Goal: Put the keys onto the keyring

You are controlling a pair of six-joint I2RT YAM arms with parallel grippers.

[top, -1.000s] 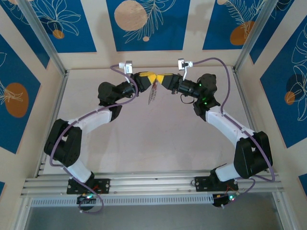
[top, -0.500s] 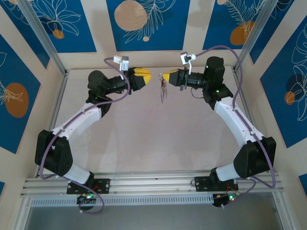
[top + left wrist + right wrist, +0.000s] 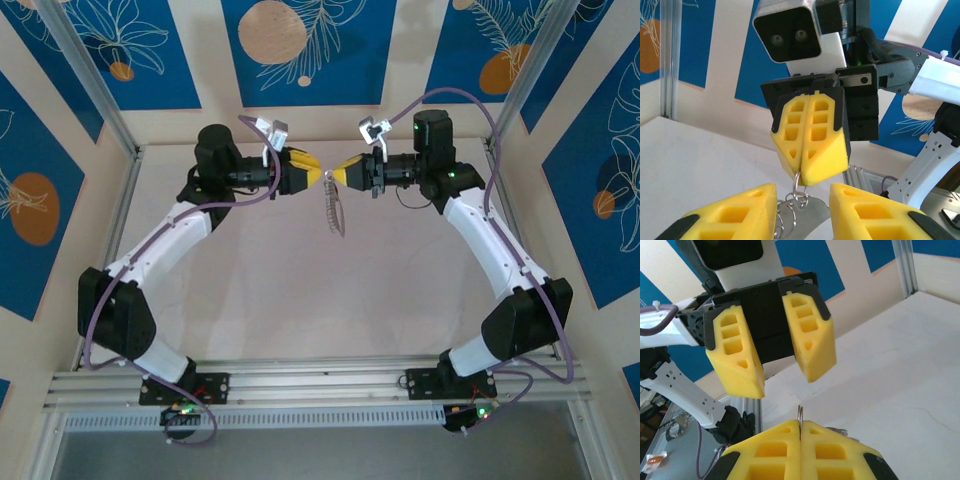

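Over the far end of the table (image 3: 300,300), my right hand (image 3: 337,176) has its fingers pressed together on the top of the keyring (image 3: 333,208), which dangles below it, clear of the surface. My left hand (image 3: 312,176) faces it tip to tip, fingers apart, just beside the ring.

No readable text or labels anywhere

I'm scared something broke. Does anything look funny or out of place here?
Nothing looks broken or spilled. The only odd thing: the thin grey metal keyring dangles in mid-air above the table, pinched by the right gripper, its yellow jaws shut.
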